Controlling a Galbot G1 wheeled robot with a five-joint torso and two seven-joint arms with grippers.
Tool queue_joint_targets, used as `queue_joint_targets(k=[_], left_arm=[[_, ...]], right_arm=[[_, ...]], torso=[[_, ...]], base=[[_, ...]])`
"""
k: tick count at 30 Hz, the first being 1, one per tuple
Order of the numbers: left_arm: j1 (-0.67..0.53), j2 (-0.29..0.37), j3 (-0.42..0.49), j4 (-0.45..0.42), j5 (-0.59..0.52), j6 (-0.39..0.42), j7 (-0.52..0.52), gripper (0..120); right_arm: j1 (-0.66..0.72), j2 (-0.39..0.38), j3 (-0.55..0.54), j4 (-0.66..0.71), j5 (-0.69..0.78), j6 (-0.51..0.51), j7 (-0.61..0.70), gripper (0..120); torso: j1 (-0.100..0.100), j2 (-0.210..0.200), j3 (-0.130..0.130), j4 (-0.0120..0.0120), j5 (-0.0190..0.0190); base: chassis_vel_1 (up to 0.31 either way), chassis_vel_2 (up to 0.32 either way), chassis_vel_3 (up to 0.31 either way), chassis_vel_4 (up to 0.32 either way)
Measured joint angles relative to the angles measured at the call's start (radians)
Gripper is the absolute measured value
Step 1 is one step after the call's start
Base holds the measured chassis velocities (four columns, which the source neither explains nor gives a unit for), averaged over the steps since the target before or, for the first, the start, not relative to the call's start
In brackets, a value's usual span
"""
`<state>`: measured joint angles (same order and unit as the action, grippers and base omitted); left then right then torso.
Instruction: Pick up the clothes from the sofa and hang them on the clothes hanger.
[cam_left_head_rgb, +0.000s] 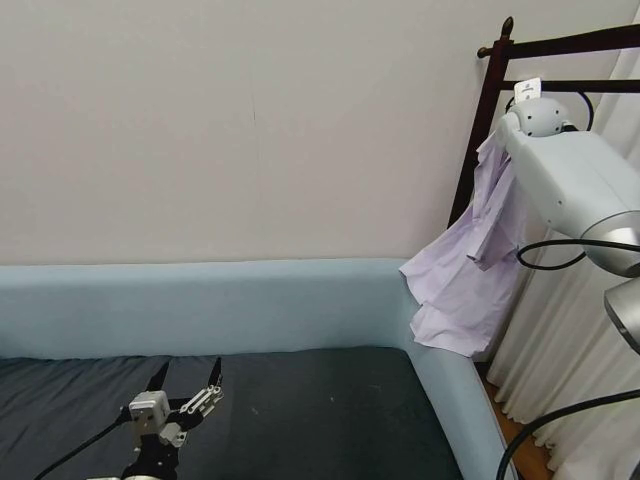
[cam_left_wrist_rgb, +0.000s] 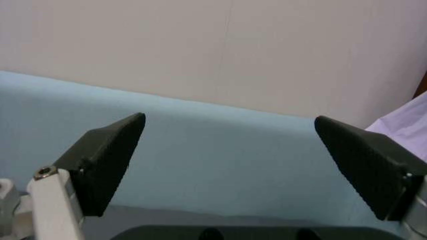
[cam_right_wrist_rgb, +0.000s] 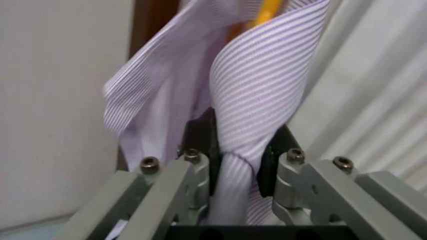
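You have the sofa (cam_left_head_rgb: 200, 305) ahead, with the dark wooden rack (cam_left_head_rgb: 487, 110) at its right back corner. The lilac striped shirt (cam_left_head_rgb: 460, 290) hangs against that rack, a fold pinched in your right tool (cam_right_wrist_rgb: 237, 155). Your left tool (cam_left_head_rgb: 187, 385) gapes wide above the seat's front left.

A plain off-white wall (cam_left_head_rgb: 250, 120) with a faint vertical seam runs behind a pale blue upholstered sofa (cam_left_head_rgb: 200, 305), whose padded back and right arm enclose a dark charcoal fabric seat (cam_left_head_rgb: 320, 400). At the right, a dark brown wooden clothes rack (cam_left_head_rgb: 580, 43) with a turned finial and horizontal rails stands just beside the sofa's arm, in front of white pleated curtains (cam_left_head_rgb: 560, 340). A narrow strip of reddish-brown floor (cam_left_head_rgb: 510, 425) shows between sofa and curtains. The light is soft and even.
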<state>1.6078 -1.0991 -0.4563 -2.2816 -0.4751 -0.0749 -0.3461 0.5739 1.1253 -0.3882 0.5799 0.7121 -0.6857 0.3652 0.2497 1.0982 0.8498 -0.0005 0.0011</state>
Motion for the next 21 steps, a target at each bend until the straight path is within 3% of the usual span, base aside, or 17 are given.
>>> queue_joint_targets(k=[1,8,11,12,16,18,20,21], left_arm=[[0.001,-0.002,0.000,-0.003,0.000,0.000,-0.004,100],[0.017,-0.002,-0.013,-0.009,0.001,-0.001,-0.006,100],[0.029,-0.009,-0.015,-0.015,0.011,-0.001,-0.005,100],[0.029,-0.009,-0.015,-0.015,0.011,-0.001,-0.005,100],[0.054,-0.035,-0.012,-0.018,0.029,-0.005,-0.001,100],[0.059,-0.039,-0.010,-0.018,0.036,-0.008,0.001,100],[0.072,-0.053,-0.004,-0.017,0.058,-0.024,0.010,100],[0.078,-0.064,0.002,-0.015,0.067,-0.032,0.014,100]], right_arm=[[-0.019,-0.019,-0.006,0.056,-0.020,0.020,-0.007,26],[-0.095,-0.111,0.010,0.322,0.021,0.015,0.054,47],[-0.192,-0.214,0.042,0.562,0.083,0.041,0.101,63],[-0.192,-0.214,0.042,0.562,0.083,0.041,0.101,63],[-0.357,-0.360,0.131,0.848,0.159,0.132,0.121,80],[-0.401,-0.386,0.163,0.909,0.181,0.154,0.120,83],[-0.551,-0.448,0.248,1.066,0.244,0.217,0.118,93],[-0.654,-0.475,0.309,1.149,0.289,0.248,0.113,97]], torso=[[0.000,0.000,0.000,0.0003,0.0002],[0.000,0.000,0.000,0.0005,-0.0003],[0.000,0.000,0.000,0.0001,0.0003],[0.000,0.000,0.000,0.0001,0.0003],[0.000,0.000,0.000,-0.0001,0.0004],[0.000,0.000,0.000,-0.0001,0.0005],[0.000,0.000,-0.001,-0.0003,-0.0008],[0.000,0.000,0.000,0.0003,0.0003]], base=[[0.000,0.000,0.000,0.000],[0.000,0.000,0.000,0.000],[0.000,0.000,0.000,0.000],[0.000,0.000,0.000,0.000],[0.000,0.000,0.000,0.000],[0.000,0.000,0.000,0.000],[0.000,0.000,0.000,0.000],[0.000,0.000,0.000,0.000]])
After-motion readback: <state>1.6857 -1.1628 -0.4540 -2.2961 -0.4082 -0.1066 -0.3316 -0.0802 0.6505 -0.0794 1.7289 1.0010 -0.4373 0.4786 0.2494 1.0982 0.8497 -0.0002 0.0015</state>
